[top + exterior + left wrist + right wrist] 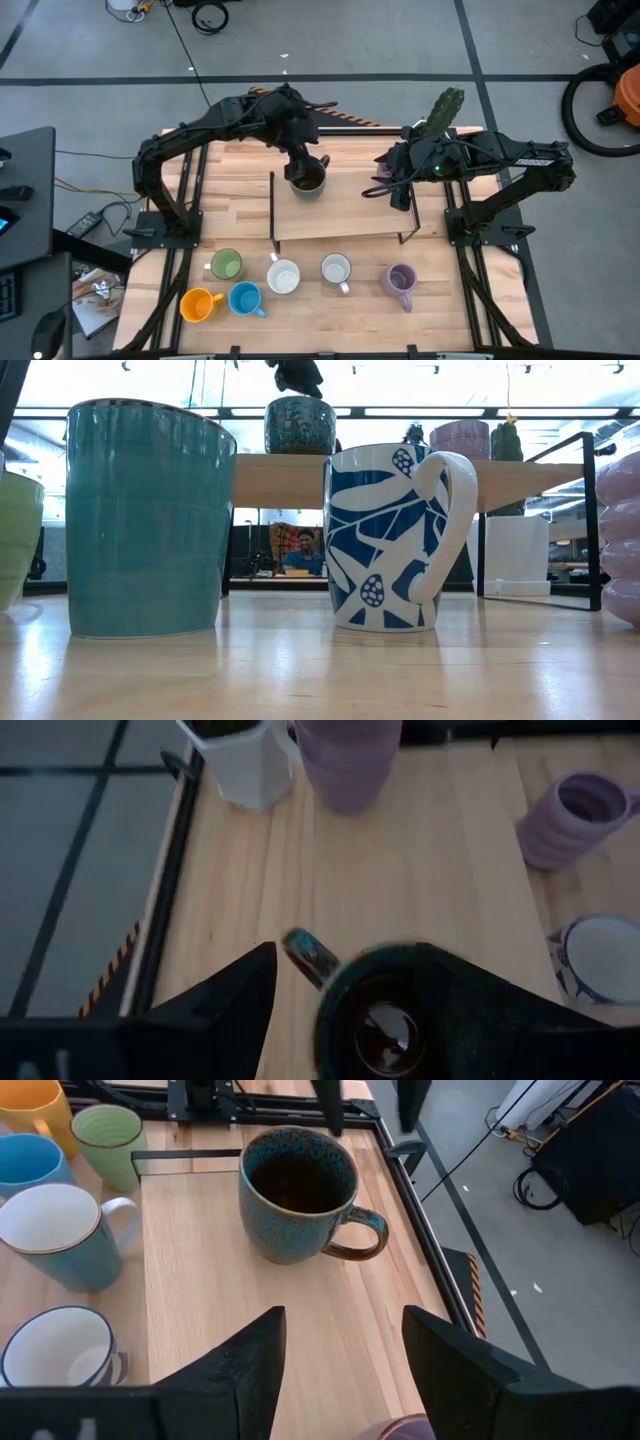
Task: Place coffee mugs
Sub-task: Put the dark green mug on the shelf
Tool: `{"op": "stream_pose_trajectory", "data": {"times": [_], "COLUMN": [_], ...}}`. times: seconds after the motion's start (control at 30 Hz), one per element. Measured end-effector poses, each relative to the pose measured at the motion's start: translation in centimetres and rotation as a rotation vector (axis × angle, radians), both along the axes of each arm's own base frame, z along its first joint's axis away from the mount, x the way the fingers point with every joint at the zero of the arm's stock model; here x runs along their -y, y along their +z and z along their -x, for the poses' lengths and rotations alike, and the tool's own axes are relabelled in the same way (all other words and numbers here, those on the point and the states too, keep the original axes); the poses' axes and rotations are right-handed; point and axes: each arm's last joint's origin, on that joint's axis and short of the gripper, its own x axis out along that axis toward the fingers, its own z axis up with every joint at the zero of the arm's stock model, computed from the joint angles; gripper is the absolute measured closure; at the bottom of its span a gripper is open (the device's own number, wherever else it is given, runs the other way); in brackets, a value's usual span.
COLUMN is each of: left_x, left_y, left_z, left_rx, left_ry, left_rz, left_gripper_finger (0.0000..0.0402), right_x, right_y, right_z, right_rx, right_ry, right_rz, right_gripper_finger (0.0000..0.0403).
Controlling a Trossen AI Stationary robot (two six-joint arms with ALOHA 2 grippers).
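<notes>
Two mugs stood on the shelf: the dark mug [307,182] under the left gripper [300,168], jaws wide, and a lavender one by the right gripper [397,190], half-open, empty. Six waited on the surface [330,325].

Left dark six-joint arm reaches from the table's 9 o'clock side toward 12 o'clock; its left gripper [306,166] points down, jaws parted with a gap either side. Right dark arm extends from 3 o'clock toward centre; right gripper [394,190] hovers, jaws apart, holding nothing.
</notes>
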Motion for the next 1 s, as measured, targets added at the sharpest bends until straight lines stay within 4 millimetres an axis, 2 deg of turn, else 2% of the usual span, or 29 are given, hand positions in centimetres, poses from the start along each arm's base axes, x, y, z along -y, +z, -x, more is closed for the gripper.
{"op": "stream_pose_trajectory", "data": {"times": [0.1, 0.17, 0.37, 0.47, 0.67, 0.87, 1.0], "left_x": [0.1, 0.4, 1.9, 2.7, 3.6, 2.9, 2.6], "left_y": [-1.2, -1.2, -1.6, -2.2, -4.5, -3.2, -2.7], "left_z": [0.5, 1.4, 5.6, 8.2, 11.4, 13.4, 13.8], "left_rx": [-0.003, 0.044, 0.213, 0.314, 0.421, 0.512, 0.533], "left_ry": [0.000, 0.000, 0.005, 0.017, 0.069, 0.170, 0.184], "left_rz": [0.000, -0.014, -0.050, -0.058, -0.012, 0.044, 0.035], "left_gripper_finger": [0.0159, 0.0159, 0.0159, 0.0159, 0.0159, 0.0159, 0.0159], "right_x": [-0.1, -0.1, -0.3, -0.5, -1.0, -1.3, -1.4], "right_y": [0.0, 0.0, 0.3, 0.6, -1.1, -1.7, -2.6], "right_z": [0.0, 0.0, -0.3, -1.1, -5.3, -9.2, -11.4], "right_rx": [0.001, 0.004, 0.034, 0.086, 0.058, 0.014, -0.032], "right_ry": [0.002, 0.005, 0.050, 0.098, 0.150, 0.183, 0.206], "right_rz": [-0.002, -0.002, -0.006, -0.011, 0.078, 0.154, 0.183], "right_gripper_finger": [0.0197, 0.0197, 0.0197, 0.0197, 0.0197, 0.0197, 0.0197]}}
